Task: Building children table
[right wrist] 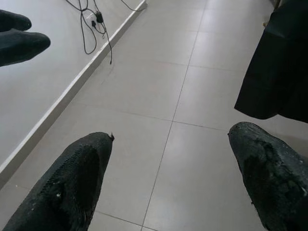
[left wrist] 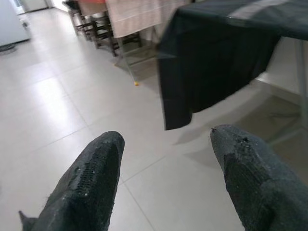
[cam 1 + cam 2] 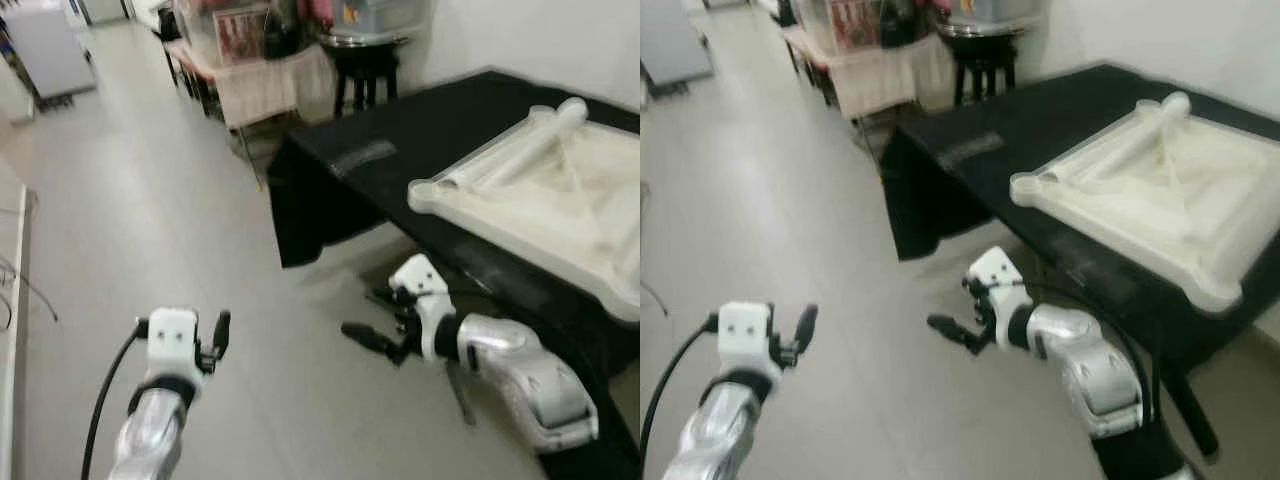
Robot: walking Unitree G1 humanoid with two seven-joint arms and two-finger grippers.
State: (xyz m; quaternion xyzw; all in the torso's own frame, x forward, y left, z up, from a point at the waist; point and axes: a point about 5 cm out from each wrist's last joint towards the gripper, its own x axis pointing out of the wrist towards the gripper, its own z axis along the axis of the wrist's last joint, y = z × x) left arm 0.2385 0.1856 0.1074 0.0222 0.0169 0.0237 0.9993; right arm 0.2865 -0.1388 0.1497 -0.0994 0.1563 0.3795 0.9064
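Currently, the white children's table top lies upside down on the counter, which is draped in a black cloth; a white cylindrical leg rests along the top's far rim. Left gripper hangs over the grey tile floor, well apart from the counter — its fingers are spread wide and hold nothing. Right gripper is positioned beside the counter's near edge and a little higher than the counter top, pointing toward the robot's left; its fingers are likewise spread wide and empty. Cables hang against the wall above a white baseboard.
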